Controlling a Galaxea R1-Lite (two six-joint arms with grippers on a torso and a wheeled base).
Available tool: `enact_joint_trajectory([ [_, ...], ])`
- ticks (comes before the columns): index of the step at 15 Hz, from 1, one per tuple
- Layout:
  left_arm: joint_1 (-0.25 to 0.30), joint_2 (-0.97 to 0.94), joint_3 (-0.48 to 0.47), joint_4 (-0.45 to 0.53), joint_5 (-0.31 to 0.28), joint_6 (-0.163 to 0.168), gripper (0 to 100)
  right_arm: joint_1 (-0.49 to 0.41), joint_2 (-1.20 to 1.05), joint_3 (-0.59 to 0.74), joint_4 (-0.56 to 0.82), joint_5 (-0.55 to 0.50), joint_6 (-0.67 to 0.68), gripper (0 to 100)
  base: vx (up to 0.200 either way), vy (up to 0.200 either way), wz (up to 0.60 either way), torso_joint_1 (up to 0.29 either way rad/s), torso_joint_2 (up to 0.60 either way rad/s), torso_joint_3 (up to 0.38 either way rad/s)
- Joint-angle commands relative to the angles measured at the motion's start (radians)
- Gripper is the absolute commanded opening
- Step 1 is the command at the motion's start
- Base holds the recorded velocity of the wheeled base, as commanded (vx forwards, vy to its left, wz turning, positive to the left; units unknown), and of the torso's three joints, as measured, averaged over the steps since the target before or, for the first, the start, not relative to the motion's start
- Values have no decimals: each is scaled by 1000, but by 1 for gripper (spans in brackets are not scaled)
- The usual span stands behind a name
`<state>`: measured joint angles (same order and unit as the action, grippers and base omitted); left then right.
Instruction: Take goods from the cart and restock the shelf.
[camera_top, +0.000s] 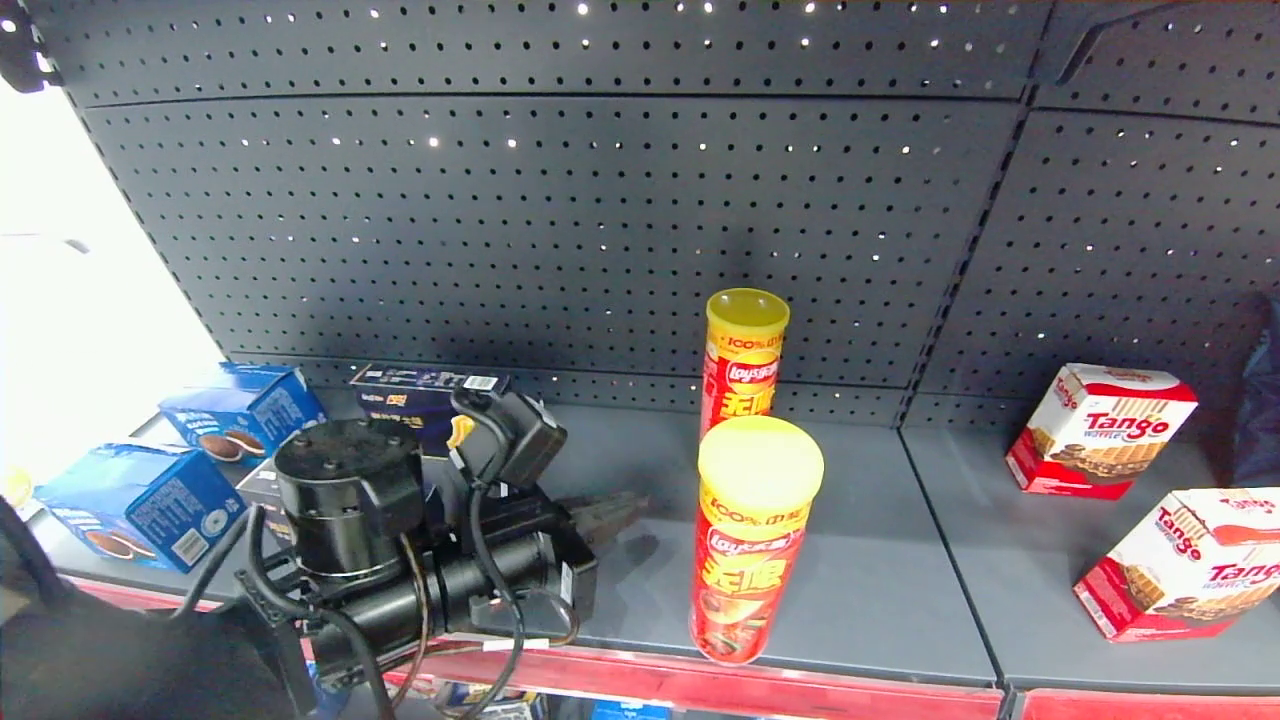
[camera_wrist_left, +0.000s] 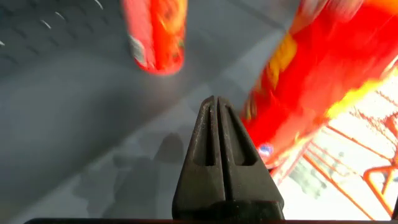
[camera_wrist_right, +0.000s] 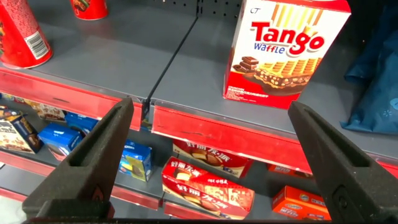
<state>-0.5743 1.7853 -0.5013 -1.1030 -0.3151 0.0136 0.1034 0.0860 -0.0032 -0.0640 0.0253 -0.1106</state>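
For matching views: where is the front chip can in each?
Head view: front chip can, centre, front of the shelf.
Left wrist view: the can, blurred, beside the left end effector.
Right wrist view: the can, cropped, on the shelf lip.
Shared landmark: rear chip can.

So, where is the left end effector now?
In the head view the left end effector hovers over the shelf, just left of the front chip can, shut.

Head camera looking down on shelf (camera_top: 870, 560), wrist cameras close, sharing front can (camera_top: 750, 540)
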Motion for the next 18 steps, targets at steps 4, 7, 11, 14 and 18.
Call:
enact_joint_trajectory([
  [4, 42, -225, -29, 41, 53, -40, 0, 1, 1, 0, 0, 2, 0, 100, 0, 0, 0, 0, 0, 0],
  [7, 157, -373, 46, 43, 65, -41, 0, 1, 1, 0, 0, 1, 0, 100, 0, 0, 0, 0, 0, 0],
  [11, 310, -607, 193, 45, 67, -43, 0, 1, 1, 0, 0, 1, -1, 100, 0, 0, 0, 0, 0, 0],
  [14, 427, -810, 383, 46, 67, -43, 0, 1, 1, 0, 0, 1, -3, 100, 0, 0, 0, 0, 0, 0],
  [18, 562, -1190, 486, 356, 70, -43, 0, 1, 1, 0, 0, 1, -7, 100, 0, 0, 0, 0, 0, 0],
])
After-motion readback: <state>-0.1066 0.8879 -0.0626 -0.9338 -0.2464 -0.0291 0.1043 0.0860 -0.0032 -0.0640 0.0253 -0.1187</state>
